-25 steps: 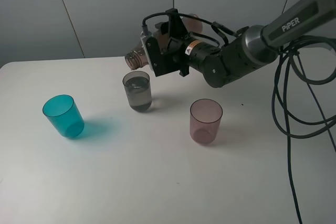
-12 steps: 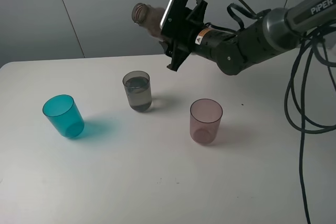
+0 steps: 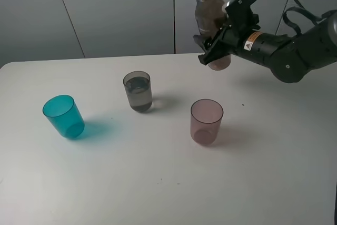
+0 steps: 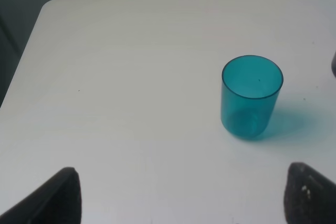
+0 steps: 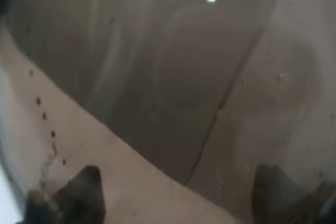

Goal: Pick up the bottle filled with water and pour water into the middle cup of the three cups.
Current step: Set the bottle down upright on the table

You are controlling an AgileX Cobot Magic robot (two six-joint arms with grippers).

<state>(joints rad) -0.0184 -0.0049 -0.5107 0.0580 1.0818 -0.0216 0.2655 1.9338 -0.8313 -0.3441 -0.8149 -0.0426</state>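
The smoky grey-brown bottle (image 3: pixel 210 19) is held nearly upright in the air above the table's back right, neck up. My right gripper (image 3: pixel 217 39) is shut on its body; the right wrist view is filled by the bottle's wall (image 5: pixel 173 87). The middle cup (image 3: pixel 138 91), smoky grey, stands at the table's centre with water in it, left of and below the bottle. The teal cup (image 3: pixel 63 116) stands at the left and shows in the left wrist view (image 4: pixel 251 97). The pink-mauve cup (image 3: pixel 206 121) stands at the right, empty. My left gripper (image 4: pixel 184 198) is open, well short of the teal cup.
The white table (image 3: pixel 158 183) has its back edge against a grey wall (image 3: pixel 116 9). The right arm (image 3: pixel 295 51) reaches in from the right above the table's back right corner.
The bottle has swung from tilted, mouth over the middle cup, to nearly upright. The right gripper carried it up and to the right, away from the cup. The cups have not moved.
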